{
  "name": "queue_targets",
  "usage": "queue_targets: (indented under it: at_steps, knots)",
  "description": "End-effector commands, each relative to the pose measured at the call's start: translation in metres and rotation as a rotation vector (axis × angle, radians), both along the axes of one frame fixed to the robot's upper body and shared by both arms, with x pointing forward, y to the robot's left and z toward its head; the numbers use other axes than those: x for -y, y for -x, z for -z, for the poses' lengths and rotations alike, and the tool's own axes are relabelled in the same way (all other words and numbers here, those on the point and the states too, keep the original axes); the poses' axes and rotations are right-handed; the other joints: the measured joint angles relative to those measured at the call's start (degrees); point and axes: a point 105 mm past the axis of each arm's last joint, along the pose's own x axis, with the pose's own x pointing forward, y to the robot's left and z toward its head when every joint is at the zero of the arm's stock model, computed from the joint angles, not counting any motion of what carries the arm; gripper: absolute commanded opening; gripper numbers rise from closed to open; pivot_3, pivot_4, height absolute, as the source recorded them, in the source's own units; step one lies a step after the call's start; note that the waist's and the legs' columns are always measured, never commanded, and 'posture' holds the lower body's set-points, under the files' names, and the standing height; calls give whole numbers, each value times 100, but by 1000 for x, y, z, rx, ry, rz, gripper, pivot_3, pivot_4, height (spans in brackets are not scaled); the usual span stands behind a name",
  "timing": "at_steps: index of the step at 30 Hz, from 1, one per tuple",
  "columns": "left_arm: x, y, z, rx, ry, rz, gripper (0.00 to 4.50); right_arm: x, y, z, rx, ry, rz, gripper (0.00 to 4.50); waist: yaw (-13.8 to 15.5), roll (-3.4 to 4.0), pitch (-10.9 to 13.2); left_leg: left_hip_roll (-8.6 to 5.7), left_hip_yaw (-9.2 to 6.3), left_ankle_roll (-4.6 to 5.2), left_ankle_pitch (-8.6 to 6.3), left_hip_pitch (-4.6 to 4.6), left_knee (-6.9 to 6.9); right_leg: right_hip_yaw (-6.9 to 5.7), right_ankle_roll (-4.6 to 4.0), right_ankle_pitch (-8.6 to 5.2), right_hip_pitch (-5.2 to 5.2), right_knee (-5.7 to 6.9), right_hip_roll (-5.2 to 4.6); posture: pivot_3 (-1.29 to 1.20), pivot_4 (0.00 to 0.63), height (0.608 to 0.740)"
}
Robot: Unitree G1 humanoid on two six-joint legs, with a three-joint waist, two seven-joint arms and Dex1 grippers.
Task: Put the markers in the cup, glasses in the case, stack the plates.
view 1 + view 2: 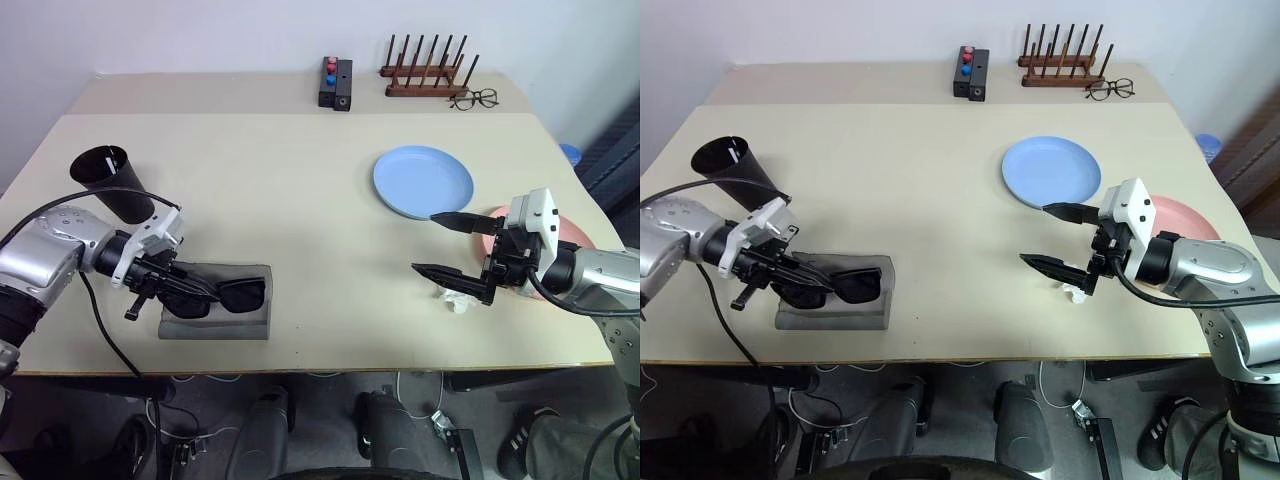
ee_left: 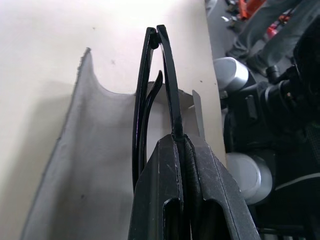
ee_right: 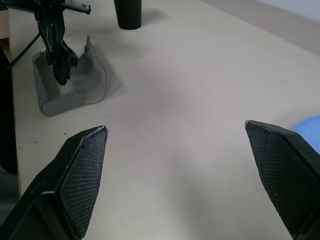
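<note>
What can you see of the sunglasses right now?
The sunglasses are black with a thick plastic-looking frame and dark lenses. They sit low in the open grey case near the table's front edge on the robot's left, lenses facing the front edge. The left claw is shut on the end nearest it; in the left wrist view its fingers pinch a thin black frame piece, with the folded arms standing out beyond them. Whether the frame rests on the case floor is unclear.
</note>
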Motion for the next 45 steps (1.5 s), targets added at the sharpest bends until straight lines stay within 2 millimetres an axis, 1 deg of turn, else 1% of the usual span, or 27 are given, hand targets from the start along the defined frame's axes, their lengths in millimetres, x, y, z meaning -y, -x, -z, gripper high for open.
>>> queue_targets:
  at_steps: [1, 8, 17, 26, 27, 28, 29, 33, 34, 35, 41, 45]
  knots:
    - [3, 1, 1, 0, -8, 26, 13, 1, 3, -15, 64, 5, 3, 4500, 0, 0, 0, 0, 0, 0, 0, 0, 0, 0, 0, 0, 0, 0, 0, 0, 150, 740]
    - [12, 5, 9, -47, -10, 59, 13, 2, 6, -16, 62, 9, 13, 4500, 5, 0, 0, 0, 0, 0, 0, 0, 0, 0, 0, 0, 1, 0, 0, 0, 150, 740]
    - [12, 6, 13, -66, -32, 71, 13, 3, 7, -15, 62, 13, 28, 4500, 2, 0, 0, 0, 0, 0, 0, 0, 1, 0, 0, 0, 1, 0, 0, 0, 150, 740]
    - [1, 9, 20, -119, -74, 30, 13, 3, 6, -15, 63, 16, 35, 4500, 0, 0, 0, 0, 0, 0, 0, 0, 1, 0, 0, 0, 1, 0, 0, 0, 150, 740]
    - [0, 10, 21, -129, -77, 28, 677, 3, 6, -15, 63, 15, 35, 4500, 0, 0, 0, 0, 0, 0, 0, 0, 1, 0, 0, 0, 1, 0, 0, 0, 150, 740]
    - [0, 11, 21, -133, -77, 27, 1008, 2, 6, -15, 63, 15, 34, 4500, 0, 0, 0, 0, 0, 0, 0, 0, 0, 0, 0, 0, 1, 0, 0, 0, 150, 740]
    - [0, 11, 22, -136, -77, 27, 1489, 2, 6, -15, 63, 15, 34, 4500, 0, 0, 0, 0, 0, 0, 0, 0, 0, 0, 0, 0, 1, 0, 0, 0, 150, 740]
    - [-1, 10, 22, -134, -74, 24, 3560, 2, 5, -14, 62, 15, 34, 4500, 4, 0, 0, 0, -1, 0, 0, 0, 0, 0, -1, 0, 1, 0, 0, 0, 150, 740]
    - [-2, 10, 22, -136, -72, 22, 4160, 2, 5, -14, 60, 14, 33, 4500, 4, 0, 0, 0, -1, 0, 0, 0, 1, 0, -1, 0, 1, 0, 0, 0, 150, 740]
    - [-2, 10, 22, -138, -72, 21, 4462, 2, 5, -14, 59, 13, 33, 4500, 2, 0, 0, 0, -1, 0, 0, 0, 1, 0, -1, 0, 1, 0, 0, 0, 150, 740]
    - [-3, 10, 23, -114, -74, 35, 4462, 2, 5, -13, 58, 11, 33, 4500, 2, 0, 0, 0, 0, 0, 0, 0, 1, 0, 0, 0, 1, 0, 0, 0, 150, 740]
    - [-2, 12, 17, -85, -69, 58, 4462, 2, 5, -13, 57, 7, 34, 4500, 1, 0, 0, 0, -1, 0, 0, 0, 1, 0, -1, 0, 1, 0, 0, 0, 150, 740]
